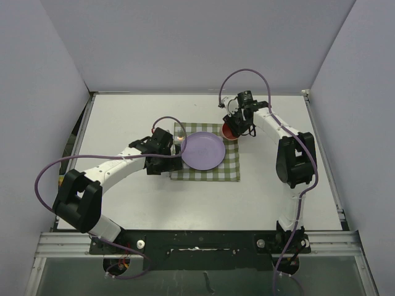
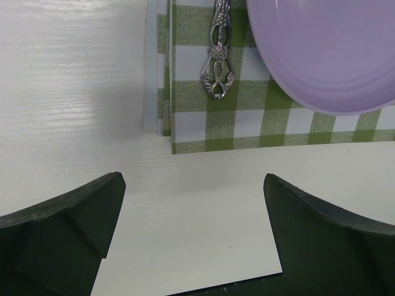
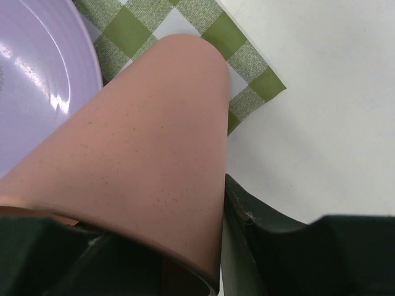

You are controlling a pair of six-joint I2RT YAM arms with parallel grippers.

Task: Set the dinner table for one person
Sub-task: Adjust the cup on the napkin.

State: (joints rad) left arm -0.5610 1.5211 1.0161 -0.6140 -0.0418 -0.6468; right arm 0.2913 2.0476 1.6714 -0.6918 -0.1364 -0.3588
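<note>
Pink cup (image 3: 154, 154) at cloth (image 1: 231, 171) corner beside plate (image 1: 202, 152), likely drink spot. Around cup wall, right gripper (image 1: 238, 127): clamped or loose, cannot tell. Empty left gripper (image 2: 192, 180) wide open over table (image 2: 74, 92), near cutlery handle (image 2: 217, 68).

place: robot lab | signs: bare grey walls (image 1: 185, 43), arms (image 1: 117, 166) on metal rail (image 1: 62, 246)

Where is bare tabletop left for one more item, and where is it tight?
Free: the dinner table beyond the cloth's far edge, between cloth and arm bases, and between cloth and right arm. Crowded: the cloth, with plate, utensil and cup, left gripper at its left edge, right gripper at its far right corner.
</note>
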